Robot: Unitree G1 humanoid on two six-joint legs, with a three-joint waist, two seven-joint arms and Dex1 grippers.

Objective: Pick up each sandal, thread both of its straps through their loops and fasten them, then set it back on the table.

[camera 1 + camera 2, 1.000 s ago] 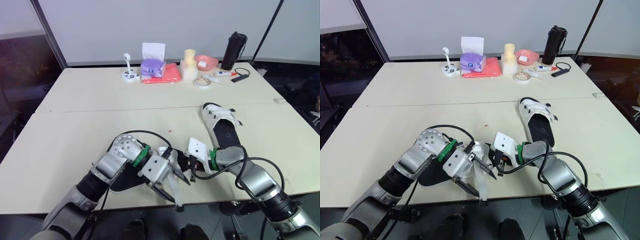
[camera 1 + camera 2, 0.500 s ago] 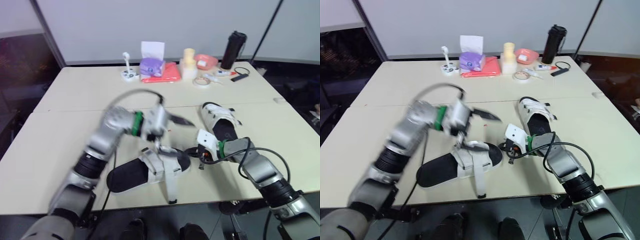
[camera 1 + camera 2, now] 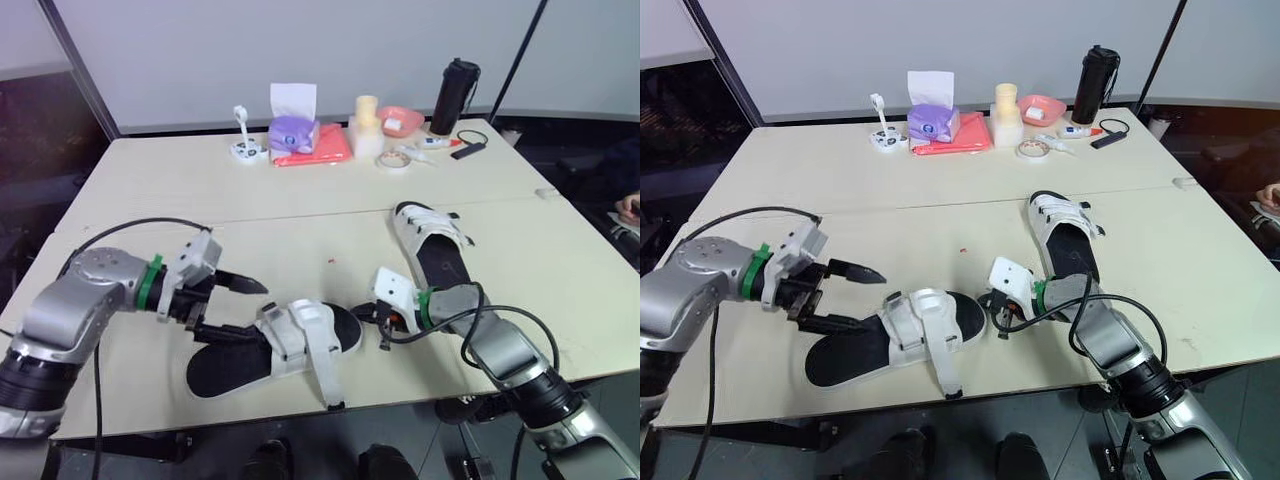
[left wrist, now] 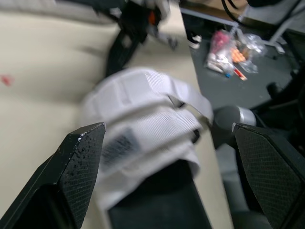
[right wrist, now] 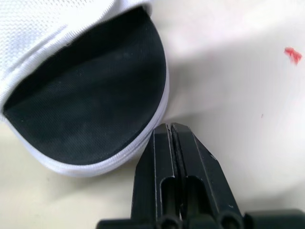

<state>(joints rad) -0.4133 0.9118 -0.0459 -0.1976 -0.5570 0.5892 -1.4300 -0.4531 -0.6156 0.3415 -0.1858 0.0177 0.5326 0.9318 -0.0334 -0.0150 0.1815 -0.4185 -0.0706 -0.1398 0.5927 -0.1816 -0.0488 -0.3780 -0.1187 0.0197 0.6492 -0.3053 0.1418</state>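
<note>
The near sandal [image 3: 232, 360], black-soled with white straps [image 3: 297, 333], lies flat by the table's front edge; one loose strap end [image 3: 328, 382] hangs toward the edge. My left gripper [image 3: 234, 309] is open just left of the straps, over the heel end, with nothing between its fingers. In the left wrist view the straps [image 4: 143, 112] lie straight ahead between the spread fingers [image 4: 83, 157]. My right gripper [image 3: 384, 317] is shut and empty, its tip on the table just off the sandal's toe [image 5: 90, 95]. The second sandal [image 3: 437, 250] lies to the right, straps fastened.
Along the table's far edge stand a purple tissue box [image 3: 292, 130], a red cloth [image 3: 322, 150], a cream container [image 3: 366, 125], a pink bowl [image 3: 400, 121], a tape roll [image 3: 391, 160] and a black bottle [image 3: 449, 95]. A person's hand [image 3: 628, 207] shows at the right edge.
Both grippers have let go of the near sandal, which now lies on the table. The left arm swung up, then came down to the heel side. The right gripper stayed near the toe.
</note>
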